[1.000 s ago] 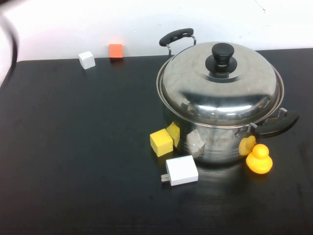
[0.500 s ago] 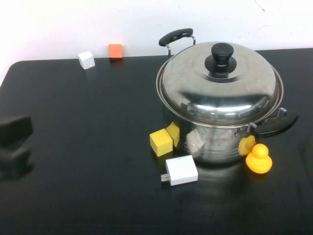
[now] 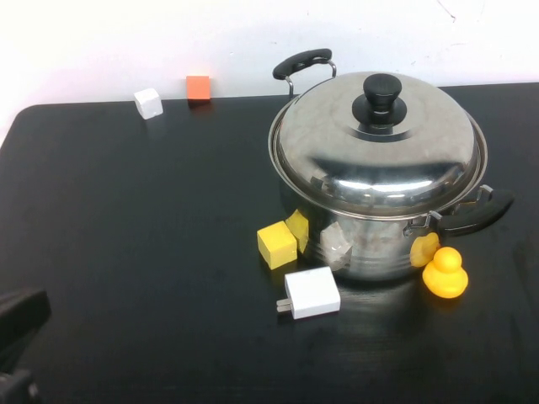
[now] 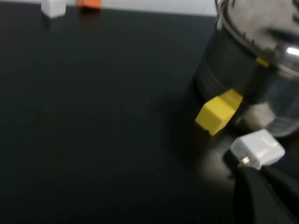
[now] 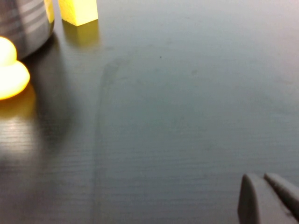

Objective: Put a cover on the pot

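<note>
The large shiny stainless-steel pot (image 3: 379,210) stands right of centre on the black surface (image 3: 152,219), its domed steel lid with black knob (image 3: 381,135) already seated. Over the last second the left gripper (image 3: 17,345) has pulled back to the near left corner, well apart; it is closed. The right gripper (image 5: 266,198) looks nearly closed, empty. Covering appears done.

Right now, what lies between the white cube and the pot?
High view: bare black table between white cube and pot; the orange cube sits behind that line.
</note>
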Robot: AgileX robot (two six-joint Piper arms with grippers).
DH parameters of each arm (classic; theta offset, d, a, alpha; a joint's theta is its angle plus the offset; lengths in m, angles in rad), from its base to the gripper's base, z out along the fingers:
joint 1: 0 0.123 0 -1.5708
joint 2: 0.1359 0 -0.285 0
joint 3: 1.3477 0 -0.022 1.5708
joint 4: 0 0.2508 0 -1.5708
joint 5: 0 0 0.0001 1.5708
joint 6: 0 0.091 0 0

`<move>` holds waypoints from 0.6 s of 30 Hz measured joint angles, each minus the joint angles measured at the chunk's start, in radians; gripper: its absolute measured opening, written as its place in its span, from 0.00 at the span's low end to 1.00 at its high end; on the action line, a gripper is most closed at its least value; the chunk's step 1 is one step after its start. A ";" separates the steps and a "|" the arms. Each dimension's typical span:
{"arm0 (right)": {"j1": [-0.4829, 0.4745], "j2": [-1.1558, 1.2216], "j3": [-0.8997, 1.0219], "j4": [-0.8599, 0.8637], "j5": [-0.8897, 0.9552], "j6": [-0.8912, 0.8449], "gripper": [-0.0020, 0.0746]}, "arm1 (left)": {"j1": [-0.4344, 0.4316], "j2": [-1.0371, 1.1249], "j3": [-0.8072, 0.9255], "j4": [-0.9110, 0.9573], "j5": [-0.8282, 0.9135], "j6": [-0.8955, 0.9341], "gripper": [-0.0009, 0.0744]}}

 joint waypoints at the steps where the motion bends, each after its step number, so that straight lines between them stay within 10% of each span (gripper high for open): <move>1: 0.000 0.000 0.000 0.000 0.000 0.000 0.02 | 0.000 0.000 0.011 0.000 -0.002 0.000 0.01; 8: -0.002 0.000 0.000 0.000 0.000 0.000 0.02 | 0.011 -0.028 0.098 0.007 -0.024 0.002 0.01; 18: -0.002 0.000 0.000 0.000 0.000 0.000 0.02 | 0.347 -0.320 0.360 -0.100 -0.241 0.010 0.01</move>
